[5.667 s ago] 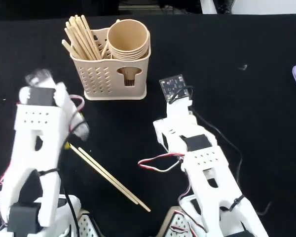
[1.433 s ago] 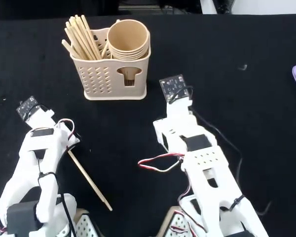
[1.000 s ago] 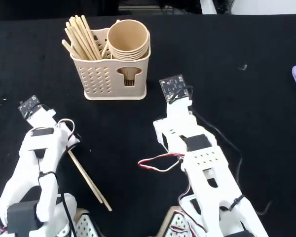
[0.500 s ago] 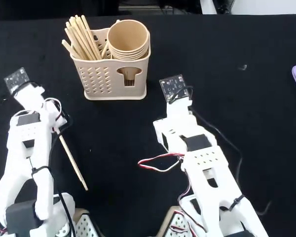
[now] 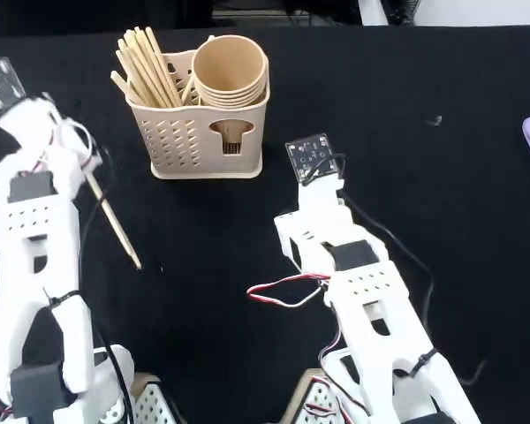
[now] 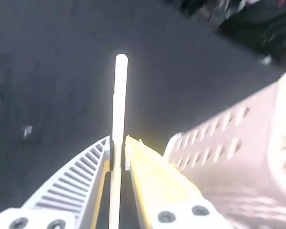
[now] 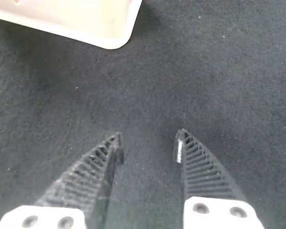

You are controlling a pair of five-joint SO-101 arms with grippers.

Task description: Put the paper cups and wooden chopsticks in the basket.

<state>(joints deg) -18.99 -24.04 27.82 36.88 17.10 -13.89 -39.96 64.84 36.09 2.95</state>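
High view: beige perforated plastic basket (image 5: 199,141) held stacked tan paper cups (image 5: 230,72) and wooden chopstick bundle (image 5: 144,64). Task judged nearly done. Two loose pale wooden chopsticks (image 5: 115,223) left, hanging from left gripper (image 5: 88,170), near basket.

Left wrist view: fingers (image 6: 143,167) clamped on those chopsticks; basket wall close by.

Right wrist view: right gripper (image 7: 148,143) fingers spread, holding nothing, above black table (image 7: 219,71).

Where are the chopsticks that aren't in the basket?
In the high view the chopsticks are at the table's left side, gripped in the left claw, just left of the basket, their free ends slanting toward the near edge.
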